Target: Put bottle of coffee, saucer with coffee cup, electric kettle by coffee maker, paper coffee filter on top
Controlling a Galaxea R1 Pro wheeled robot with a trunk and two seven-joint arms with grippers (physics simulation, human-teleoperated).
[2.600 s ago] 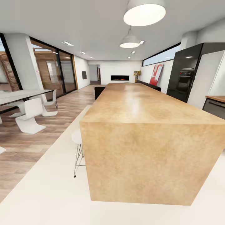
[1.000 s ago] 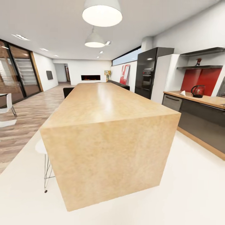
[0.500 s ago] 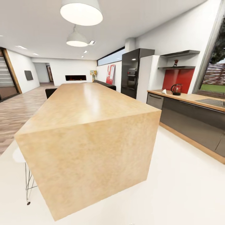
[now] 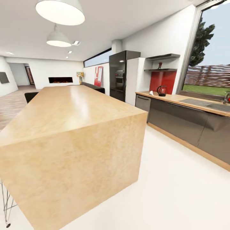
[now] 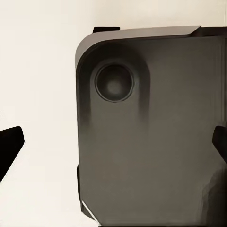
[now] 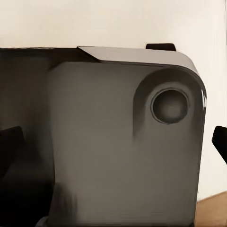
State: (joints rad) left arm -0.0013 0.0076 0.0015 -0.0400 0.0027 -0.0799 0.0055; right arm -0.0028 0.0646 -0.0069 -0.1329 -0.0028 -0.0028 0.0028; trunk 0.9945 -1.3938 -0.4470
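Wood-grain island point(image 4: 70, 127) is a big blocky slab, glossy tan. Over on the long counter point(image 4: 179, 98) with glossy dark-grey fronts sits the rounded red-and-black electric kettle point(image 4: 161, 90), a small white thing point(image 4: 151, 93) just beside it. Left pincer point(image 5: 113, 146) and right pincer point(image 6: 113, 146) both spread wide, holding nothing, hanging over the robot's dark rounded base point(image 5: 156, 132).

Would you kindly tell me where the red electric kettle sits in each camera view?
Head view: red electric kettle stands on the wooden countertop, upper right, under the dark shelves.
Left wrist view: faces the robot's dark grey base instead.
Right wrist view: likewise, the base.
Shared landmark: white floor.
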